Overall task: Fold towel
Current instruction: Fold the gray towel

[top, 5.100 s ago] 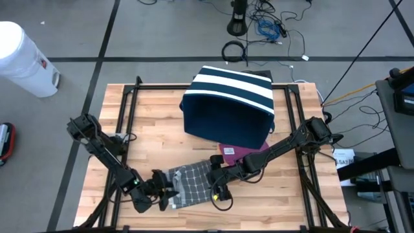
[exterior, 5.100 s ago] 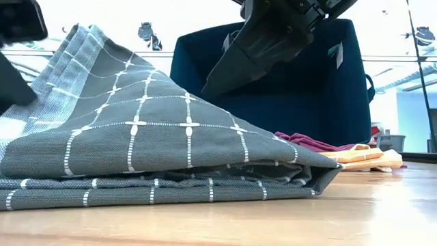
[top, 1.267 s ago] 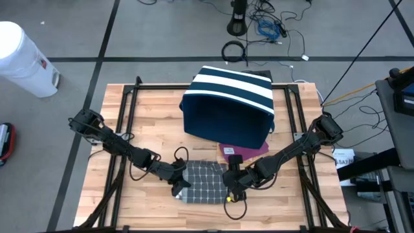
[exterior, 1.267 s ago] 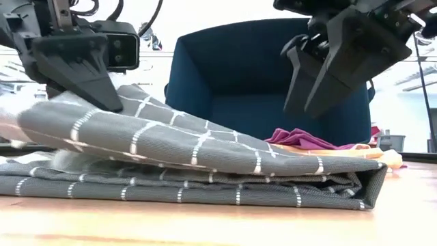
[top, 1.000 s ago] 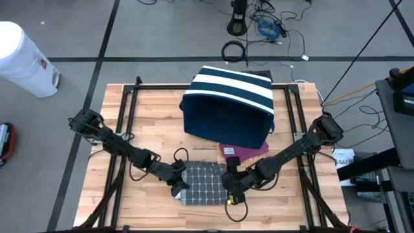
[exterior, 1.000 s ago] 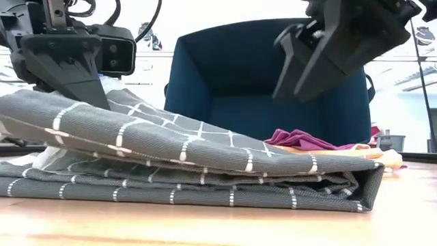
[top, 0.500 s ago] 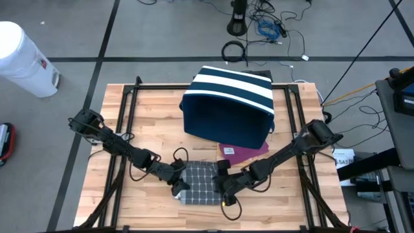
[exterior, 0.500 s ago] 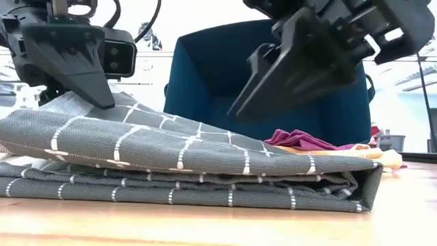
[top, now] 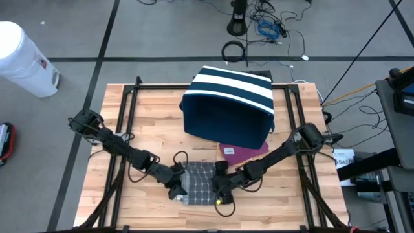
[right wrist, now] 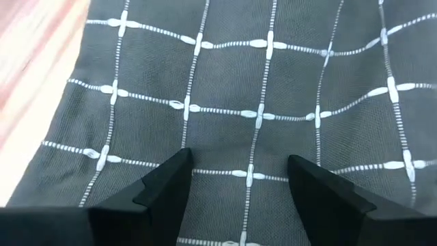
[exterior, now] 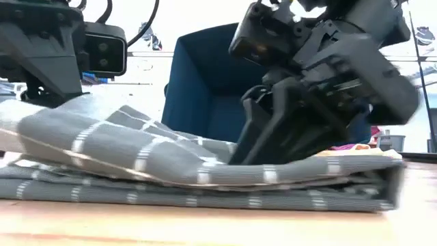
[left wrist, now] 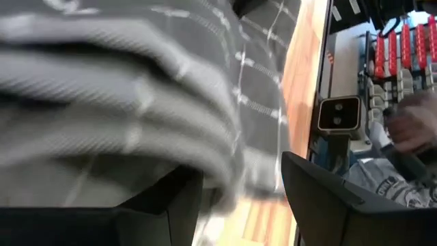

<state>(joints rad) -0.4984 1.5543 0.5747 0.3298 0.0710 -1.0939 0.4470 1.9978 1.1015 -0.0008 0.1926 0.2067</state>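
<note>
Table [top: 155,116]: light wooden butcher-block top, black frame rails along both sides.

Bin [top: 228,107]: large navy fabric bin with white stripes, lying on its side at the far middle of the table, open mouth toward the near edge. Low view shows its dark blue interior [exterior: 205,82] behind the arms.

Other cloths: a maroon piece [top: 242,153] lies at the bin's mouth, just beyond the towel and toward the right.

Towel [top: 199,182]: grey with a white grid pattern, folded into a compact stack near the front middle of the table, between the two grippers. Low view shows several layers [exterior: 136,171]; the lower layers lie flat on the wood, the top layer is raised on the left side and slopes down toward the right.

Right gripper [top: 220,188]: at the towel's right edge, arm reaching in from the table's right side. In its wrist view the two dark fingers [right wrist: 164,188] stand apart, tips resting on the top of the grid cloth with nothing between them.

Left gripper [top: 176,188]: at the towel's left edge. In its wrist view the fingers [left wrist: 321,198] are spread, with folded towel layers [left wrist: 136,109] bulging just ahead of them; no clamp on the cloth visible.

Beyond the table: white cylindrical container [top: 24,59] on the floor, far left.
</note>
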